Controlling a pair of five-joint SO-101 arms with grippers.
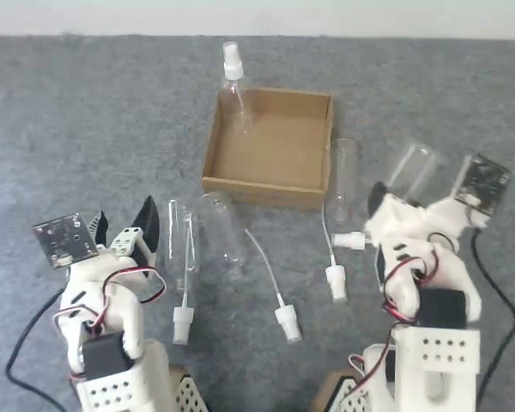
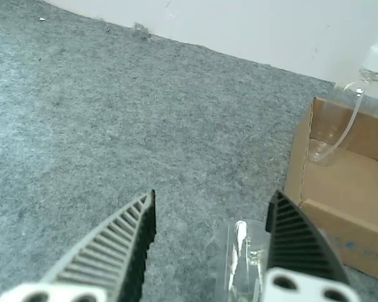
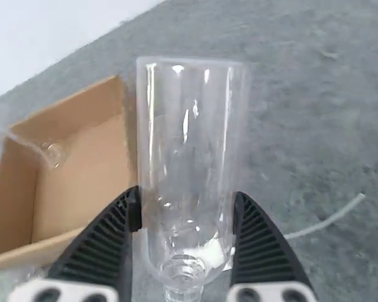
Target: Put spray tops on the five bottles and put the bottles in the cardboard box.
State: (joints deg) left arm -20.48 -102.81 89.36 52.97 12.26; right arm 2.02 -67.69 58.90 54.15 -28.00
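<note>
The left gripper [image 1: 123,225] hangs low over the carpet [image 1: 86,112], spread wide and empty. A lying bottle [image 2: 242,264] sits just beside one finger, so closing off-centre could roll it away. The right gripper [image 3: 186,202] is clenched on a clear bottle [image 3: 186,135] near the cardboard box [image 1: 266,190], neck towards the wrist. Its smooth wall may slip or pivot.
</note>
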